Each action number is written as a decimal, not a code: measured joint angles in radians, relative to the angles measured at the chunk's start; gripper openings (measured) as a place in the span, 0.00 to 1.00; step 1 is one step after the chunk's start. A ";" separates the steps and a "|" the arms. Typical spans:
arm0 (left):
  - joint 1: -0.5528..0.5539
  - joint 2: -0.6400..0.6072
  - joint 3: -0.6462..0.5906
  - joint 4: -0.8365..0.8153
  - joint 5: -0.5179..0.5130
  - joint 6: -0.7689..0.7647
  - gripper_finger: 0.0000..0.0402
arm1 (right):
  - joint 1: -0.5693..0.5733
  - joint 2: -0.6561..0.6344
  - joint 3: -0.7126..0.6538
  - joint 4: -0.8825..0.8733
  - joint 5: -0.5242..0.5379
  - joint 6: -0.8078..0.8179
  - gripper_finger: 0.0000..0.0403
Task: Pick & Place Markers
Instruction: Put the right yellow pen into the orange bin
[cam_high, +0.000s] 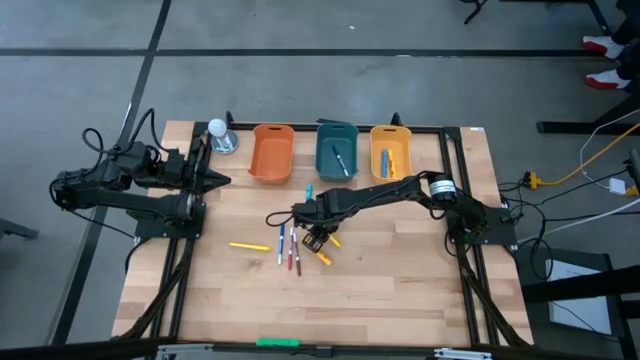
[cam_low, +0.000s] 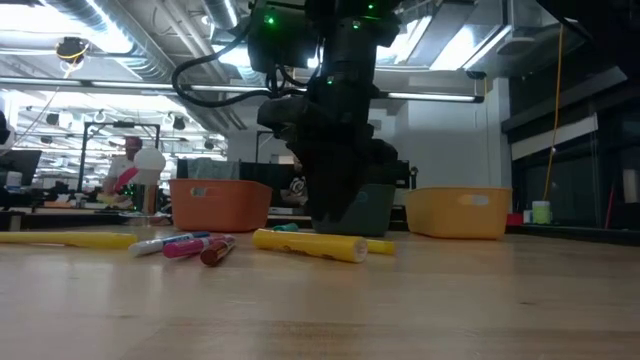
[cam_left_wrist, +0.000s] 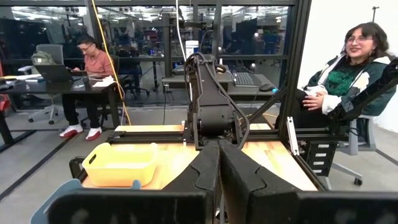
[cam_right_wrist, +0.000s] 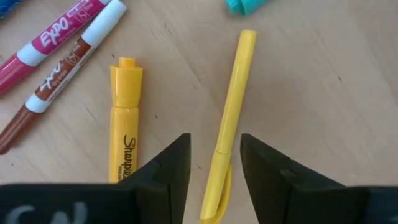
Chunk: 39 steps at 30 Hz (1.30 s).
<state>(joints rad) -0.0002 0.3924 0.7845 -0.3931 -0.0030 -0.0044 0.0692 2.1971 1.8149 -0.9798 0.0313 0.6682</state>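
My right gripper (cam_right_wrist: 214, 163) is open and points down at the table's middle (cam_high: 318, 238). Its fingers stand on either side of a thin yellow marker (cam_right_wrist: 231, 112) that lies flat on the wood, and a gap shows on each side. A thick yellow marker (cam_right_wrist: 124, 127) lies beside it, with two white-bodied markers (cam_right_wrist: 59, 40) further off. More markers lie flat to the left: a yellow one (cam_high: 250, 245) and three white-bodied ones (cam_high: 289, 248). A teal marker (cam_high: 309, 192) lies near the bins. My left gripper (cam_left_wrist: 219, 177) is shut and parked at the table's left edge (cam_high: 213, 180).
Three bins stand along the far edge: orange (cam_high: 271, 153), teal (cam_high: 337, 150) and yellow (cam_high: 390, 152), the last two with markers inside. A white ball on a metal base (cam_high: 219, 135) sits far left. A green stick (cam_high: 278, 342) lies at the near edge. People sit beyond the table.
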 joint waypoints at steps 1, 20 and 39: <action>0.000 0.000 0.000 0.000 0.000 0.000 0.03 | 0.000 0.000 0.000 0.000 0.000 0.000 0.37; 0.000 0.000 0.000 0.000 0.000 0.000 0.03 | 0.000 -0.001 0.000 -0.001 -0.006 0.004 0.61; 0.000 0.000 0.000 0.000 0.000 0.000 0.02 | 0.000 0.043 -0.002 -0.011 -0.006 -0.018 0.62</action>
<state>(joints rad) -0.0002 0.3927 0.7842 -0.3931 -0.0029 -0.0044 0.0692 2.2398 1.8133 -0.9912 0.0250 0.6498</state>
